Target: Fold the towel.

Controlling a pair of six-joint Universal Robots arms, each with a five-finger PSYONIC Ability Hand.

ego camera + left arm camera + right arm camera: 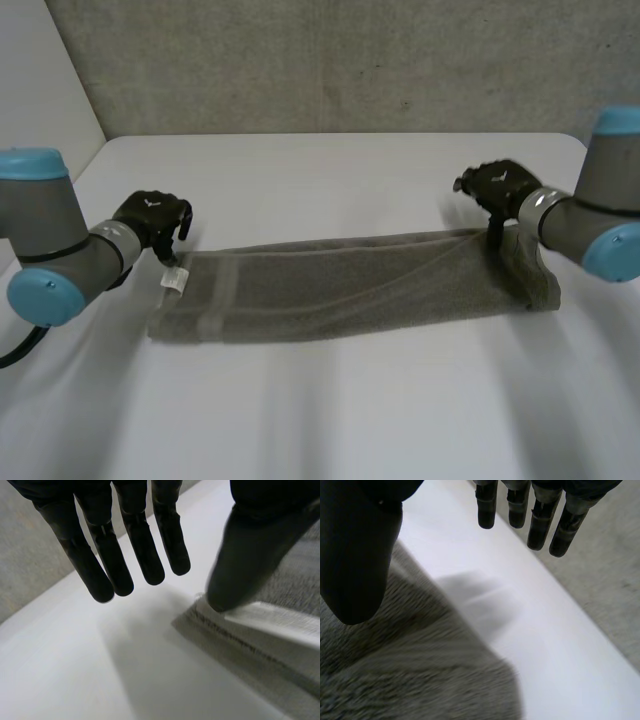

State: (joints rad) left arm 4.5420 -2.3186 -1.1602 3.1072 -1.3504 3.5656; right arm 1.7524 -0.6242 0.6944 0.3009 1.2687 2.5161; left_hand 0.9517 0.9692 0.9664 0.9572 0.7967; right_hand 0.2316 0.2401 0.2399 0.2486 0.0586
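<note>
Two robot hands hover at the ends of the grey towel (350,285), which lies folded in a long strip across the white desk (320,420). The left robot hand (152,215) is over the far corner by the white label (175,280), and the right robot hand (500,185) is over the opposite far corner. Both have straight, spread fingers and hold nothing.
</note>
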